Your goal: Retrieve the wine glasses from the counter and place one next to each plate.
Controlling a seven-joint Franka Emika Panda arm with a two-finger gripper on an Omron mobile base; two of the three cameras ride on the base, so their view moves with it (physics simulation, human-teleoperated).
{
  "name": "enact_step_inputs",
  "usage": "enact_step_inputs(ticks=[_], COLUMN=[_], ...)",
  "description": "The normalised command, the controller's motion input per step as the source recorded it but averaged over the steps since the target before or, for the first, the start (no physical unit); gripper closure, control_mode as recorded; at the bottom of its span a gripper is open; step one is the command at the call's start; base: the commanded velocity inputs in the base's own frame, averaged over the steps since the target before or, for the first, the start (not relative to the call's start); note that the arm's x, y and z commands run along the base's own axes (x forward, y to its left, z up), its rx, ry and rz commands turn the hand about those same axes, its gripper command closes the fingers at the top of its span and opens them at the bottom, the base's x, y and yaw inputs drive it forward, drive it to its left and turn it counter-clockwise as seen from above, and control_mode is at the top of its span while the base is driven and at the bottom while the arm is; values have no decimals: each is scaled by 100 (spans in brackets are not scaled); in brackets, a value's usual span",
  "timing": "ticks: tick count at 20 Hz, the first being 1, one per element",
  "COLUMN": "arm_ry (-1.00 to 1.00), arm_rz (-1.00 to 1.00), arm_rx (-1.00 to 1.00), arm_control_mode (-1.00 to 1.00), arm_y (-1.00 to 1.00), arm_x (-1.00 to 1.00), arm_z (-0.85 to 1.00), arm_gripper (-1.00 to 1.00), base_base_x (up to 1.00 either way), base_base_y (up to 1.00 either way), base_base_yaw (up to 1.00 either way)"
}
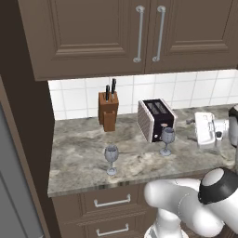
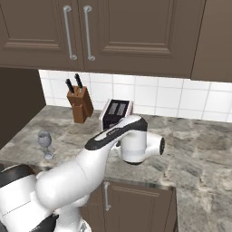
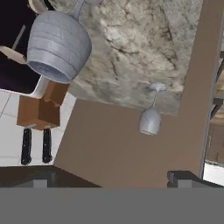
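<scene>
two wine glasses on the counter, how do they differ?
Left glass stands near the counter front edge, in the open; right glass stands farther back, right in front of the toaster. In the hand view the right glass looms large and close, the left glass small and far. Both upright, same clear grey-blue stemmed shape.

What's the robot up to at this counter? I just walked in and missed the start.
It is after two wine glasses, and neither is picked up yet. Both stand upright on the counter: the left wine glass near the front edge, the right wine glass just before the toaster. The end effector is open and empty, aimed at them.
</scene>
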Motion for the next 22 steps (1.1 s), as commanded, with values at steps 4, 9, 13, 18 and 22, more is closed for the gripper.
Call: enact_step_inputs(ticks=[4,9,13,18,22], arm_ry=[17,8,3,0,1], arm_rz=[0,1,0,0,0], arm_rx=[0,0,8,1,0], arm_control_mode=[-100,-100,-100,-100,-100], arm_y=[-26,-18,-22,-10,0], arm_x=[25,13,11,13,10], arm_z=[-22,-26,-28,-25,-28], arm_gripper=[-100,-100,-100,-100,-100], base_base_x=[0,0,0,0,0], base_base_y=[0,0,0,0,0], base_base_yaw=[0,0,0,0,0])
